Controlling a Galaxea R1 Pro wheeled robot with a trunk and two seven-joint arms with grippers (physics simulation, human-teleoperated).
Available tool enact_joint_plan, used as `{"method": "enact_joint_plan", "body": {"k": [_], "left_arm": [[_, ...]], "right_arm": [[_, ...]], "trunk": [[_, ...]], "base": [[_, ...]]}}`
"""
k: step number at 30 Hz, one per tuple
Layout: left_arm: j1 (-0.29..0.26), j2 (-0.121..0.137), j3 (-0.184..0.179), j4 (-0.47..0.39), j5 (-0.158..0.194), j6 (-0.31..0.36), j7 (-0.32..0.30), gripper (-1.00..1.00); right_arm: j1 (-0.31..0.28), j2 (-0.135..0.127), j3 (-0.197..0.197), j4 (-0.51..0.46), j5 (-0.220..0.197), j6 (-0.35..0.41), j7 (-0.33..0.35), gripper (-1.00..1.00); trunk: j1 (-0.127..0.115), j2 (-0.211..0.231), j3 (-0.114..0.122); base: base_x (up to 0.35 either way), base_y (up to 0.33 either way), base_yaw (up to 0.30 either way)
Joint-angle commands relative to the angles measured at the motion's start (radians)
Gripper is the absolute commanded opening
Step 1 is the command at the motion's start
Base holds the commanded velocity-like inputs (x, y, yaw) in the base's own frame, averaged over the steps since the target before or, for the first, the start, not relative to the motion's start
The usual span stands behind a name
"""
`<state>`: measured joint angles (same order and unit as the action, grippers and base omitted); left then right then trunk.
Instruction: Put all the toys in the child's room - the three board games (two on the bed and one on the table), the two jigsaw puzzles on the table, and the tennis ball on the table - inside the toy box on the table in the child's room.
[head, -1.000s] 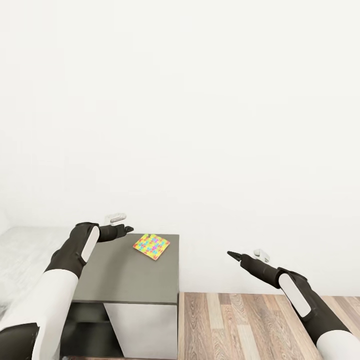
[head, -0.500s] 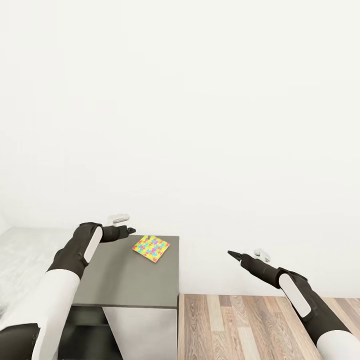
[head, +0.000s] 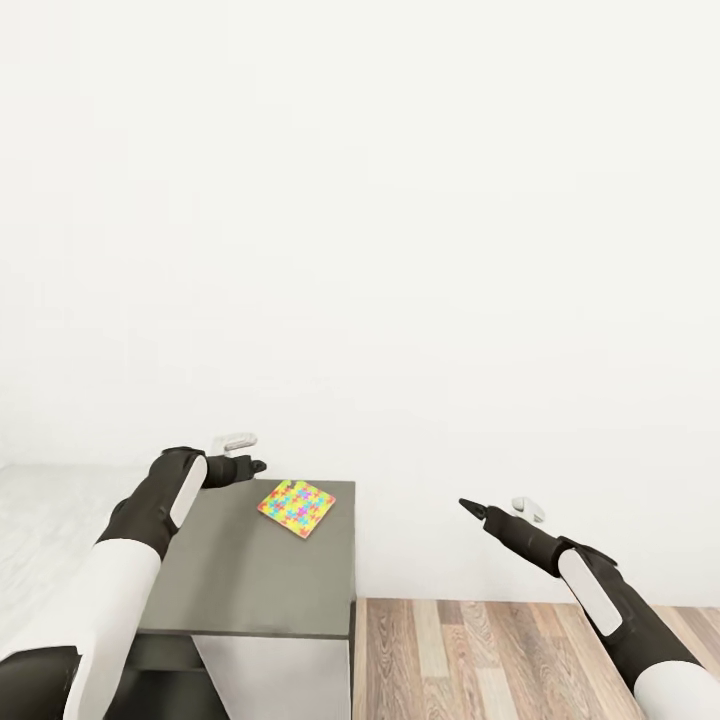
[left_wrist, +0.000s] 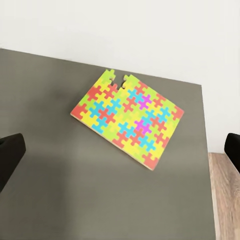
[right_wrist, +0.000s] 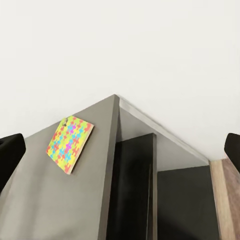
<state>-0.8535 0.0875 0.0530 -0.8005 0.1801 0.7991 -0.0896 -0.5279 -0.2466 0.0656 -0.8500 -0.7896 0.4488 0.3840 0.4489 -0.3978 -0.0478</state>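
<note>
One jigsaw puzzle (head: 296, 507), a thin square of yellow, blue, pink and green pieces, lies flat on the dark grey corner section of the table (head: 250, 590), near its far right corner. My left gripper (head: 258, 466) hovers just left of the puzzle. In the left wrist view the puzzle (left_wrist: 127, 118) sits ahead of the left gripper (left_wrist: 120, 155), whose fingers (left_wrist: 10, 155) stand wide open and empty. My right gripper (head: 465, 505) hangs over the floor to the right of the table, open, and its wrist view shows the puzzle (right_wrist: 70, 142) from the side.
A white wall rises right behind the table. A light grey surface (head: 50, 520) joins the dark section on the left. Wooden floor (head: 500, 660) lies to the right of the table's edge. Dark open shelving (right_wrist: 135, 190) shows under the table's end.
The whole picture has shifted slightly, so the camera moved; the table and puzzle now sit a little lower and further left. Both arms hold nearly the same pose.
</note>
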Motion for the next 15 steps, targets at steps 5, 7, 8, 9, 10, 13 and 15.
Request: {"method": "enact_joint_plan", "body": {"k": [5,7,8,9,10,13,15], "left_arm": [[-0.001,0.0,0.002,-0.001,0.001,-0.001,-0.001,1.0],[-0.001,0.0,0.002,0.0,0.001,-0.006,0.0,1.0],[-0.001,0.0,0.002,0.001,0.001,-0.008,0.0,1.0],[-0.001,0.0,0.002,0.002,0.001,-0.009,0.0,1.0],[-0.001,0.0,0.002,0.002,0.001,-0.01,0.0,1.0],[-0.001,0.0,0.002,0.003,0.001,-0.011,0.0,1.0],[-0.001,-0.001,0.001,0.003,0.001,-0.012,-0.001,1.0]], "right_arm": [[0.0,-0.002,0.002,0.001,-0.006,0.002,0.001,1.0],[0.0,-0.001,0.003,0.002,-0.006,0.002,0.002,1.0],[0.0,-0.001,0.003,0.002,-0.005,0.002,0.002,1.0],[0.0,-0.001,0.003,0.002,-0.005,0.002,0.002,1.0],[0.0,-0.001,0.003,0.002,-0.005,0.002,0.002,1.0],[0.0,-0.001,0.003,0.002,-0.005,0.002,0.003,1.0],[0.0,-0.002,0.003,0.002,-0.005,0.002,0.003,1.0]], "trunk": [[0.001,-0.002,-0.002],[0.001,-0.002,-0.002],[0.001,-0.002,-0.002],[0.001,-0.002,-0.002],[0.001,-0.002,-0.002],[0.001,-0.002,-0.002],[0.001,-0.002,-0.002]], "base": [[0.107,-0.001,0.0],[0.047,0.0,0.0],[0.108,0.0,0.0],[0.175,0.0,0.0],[0.201,0.0,0.0],[0.151,0.0,0.0],[0.067,0.0,0.0]]}}
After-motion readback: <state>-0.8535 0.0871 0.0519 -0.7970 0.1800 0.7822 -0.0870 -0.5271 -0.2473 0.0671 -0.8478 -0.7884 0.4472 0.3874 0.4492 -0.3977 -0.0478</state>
